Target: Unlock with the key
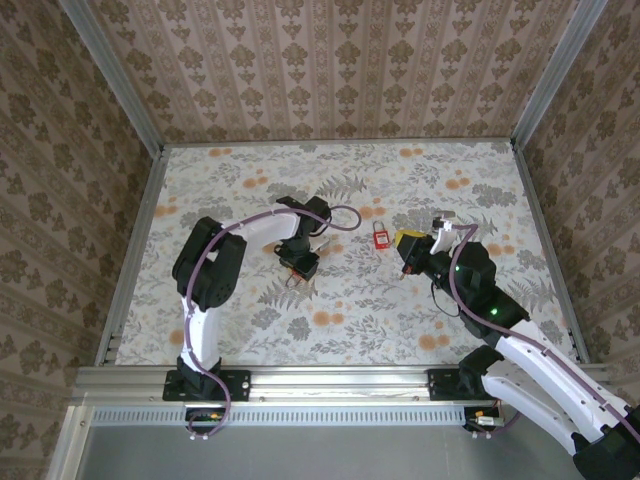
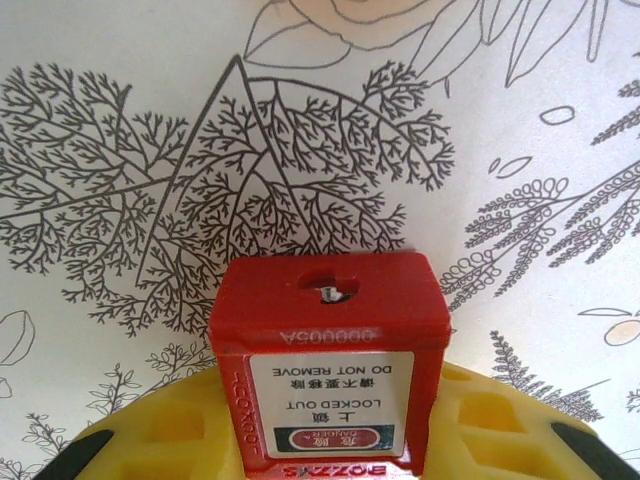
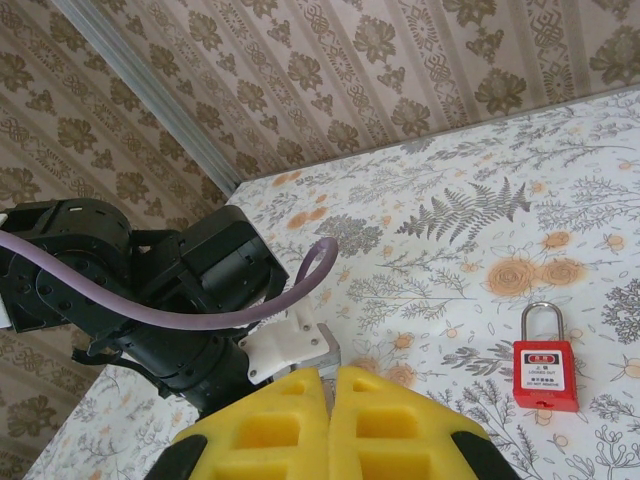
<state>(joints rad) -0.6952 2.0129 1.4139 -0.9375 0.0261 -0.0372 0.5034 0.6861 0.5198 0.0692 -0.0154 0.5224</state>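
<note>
My left gripper [image 2: 330, 390] is part open around a red padlock [image 2: 330, 325], with a yellow finger on each side. The keyhole [image 2: 330, 288] is on the end facing away from the palm; the shackle is hidden. In the top view this gripper [image 1: 298, 266] hangs low over the middle of the table. My right gripper [image 1: 406, 250] is further right and points toward the left arm. Its yellow fingers [image 3: 270, 425] are pressed together, and a small grey metal piece, the key [image 3: 330, 352], sticks out at the tips of the right gripper [image 3: 328, 378].
A second red padlock [image 1: 381, 237] with a silver shackle lies flat on the floral table between the two grippers, also seen as the padlock [image 3: 545, 372] in the right wrist view. The left arm's black wrist [image 3: 150, 290] and purple cable stand close ahead of the right gripper. Papered walls surround the table.
</note>
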